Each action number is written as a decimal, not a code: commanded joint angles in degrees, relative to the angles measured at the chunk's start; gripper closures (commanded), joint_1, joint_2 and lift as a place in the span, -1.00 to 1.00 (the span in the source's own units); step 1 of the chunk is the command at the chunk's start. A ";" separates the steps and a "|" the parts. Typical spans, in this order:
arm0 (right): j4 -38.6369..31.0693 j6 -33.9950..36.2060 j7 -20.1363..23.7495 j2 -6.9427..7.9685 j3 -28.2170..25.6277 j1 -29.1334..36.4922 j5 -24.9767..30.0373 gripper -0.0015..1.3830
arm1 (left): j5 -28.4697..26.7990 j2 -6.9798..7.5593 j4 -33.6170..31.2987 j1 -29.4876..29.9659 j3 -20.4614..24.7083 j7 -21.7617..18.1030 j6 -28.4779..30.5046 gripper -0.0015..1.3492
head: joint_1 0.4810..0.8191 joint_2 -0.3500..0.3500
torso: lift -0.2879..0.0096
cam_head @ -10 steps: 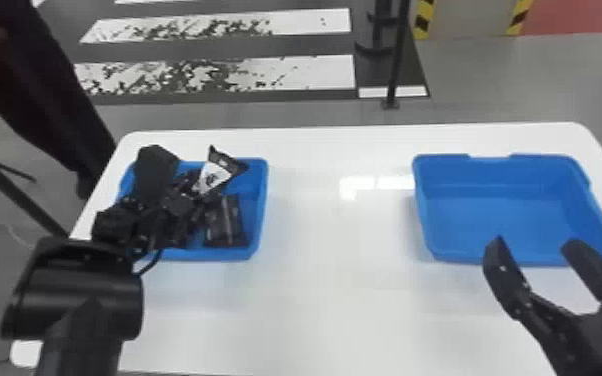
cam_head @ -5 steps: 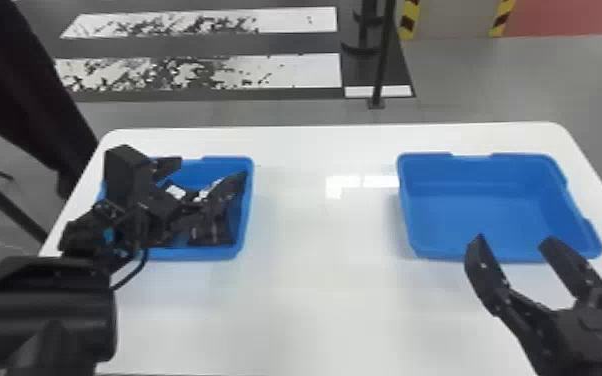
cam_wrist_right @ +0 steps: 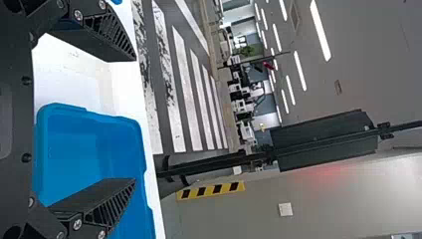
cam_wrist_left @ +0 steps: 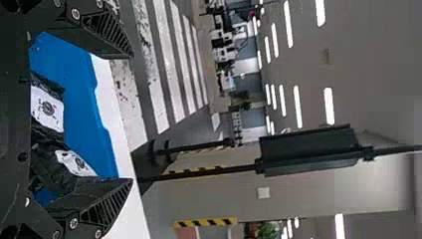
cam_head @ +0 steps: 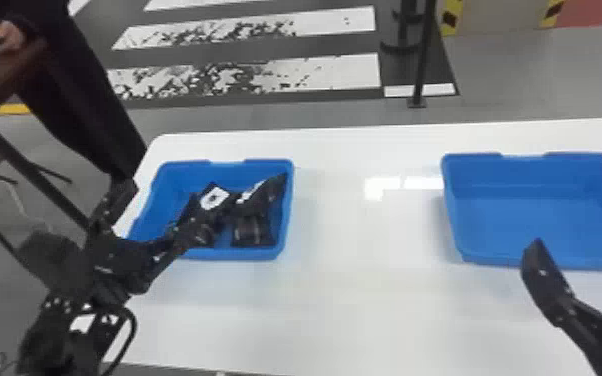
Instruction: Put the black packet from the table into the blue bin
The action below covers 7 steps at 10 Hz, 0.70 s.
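The left blue bin (cam_head: 285,220) stands on the white table (cam_head: 355,300) with several black packets inside. One packet with a white label (cam_head: 213,198) lies beside another (cam_head: 267,195) leaning near the bin's right wall. At the bin's near left side, my left gripper (cam_head: 157,215) stands open, one finger over the contents. In the left wrist view, my left gripper (cam_wrist_left: 132,119) has wide-apart fingers, and labelled packets (cam_wrist_left: 48,108) show beyond its base. My right gripper (cam_head: 577,247) is open and parked at the right bin's near edge; the right wrist view also shows this gripper (cam_wrist_right: 135,120) holding nothing.
A second blue bin (cam_head: 540,215) stands on the right of the table, with no packets seen in it. Bare tabletop lies between the bins. Behind the table is a thin black post (cam_head: 422,60). Dark furniture stands past the table's left edge.
The labelled packet that stuck up beside my left gripper now sits lower in the left bin. That gripper has drawn back leftward, its fingers now spread. The head view has shifted slightly.
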 commanded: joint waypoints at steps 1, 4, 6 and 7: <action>-0.23 0.05 -0.04 0.00 -0.03 0.27 -0.22 -0.77 | 6.54 -0.11 -2.17 6.99 -1.47 2.88 -7.57 -0.76 | 0.27 0.54 | 0.20; -0.65 -0.09 -0.04 0.00 -0.60 0.84 -0.22 -0.78 | 13.05 -0.11 -4.85 15.99 -3.41 8.85 -16.29 -0.76 | 0.27 0.58 | 0.20; -0.79 0.05 -0.04 0.00 -0.60 0.98 0.01 -0.77 | 13.28 0.06 -5.41 17.25 -3.87 10.17 -16.29 -0.76 | 0.27 0.60 | 0.20; -0.79 0.05 -0.04 0.00 -0.48 0.98 0.35 -0.78 | 13.16 0.59 -5.41 17.11 -4.78 10.17 -16.29 -0.76 | 0.27 0.60 | 0.20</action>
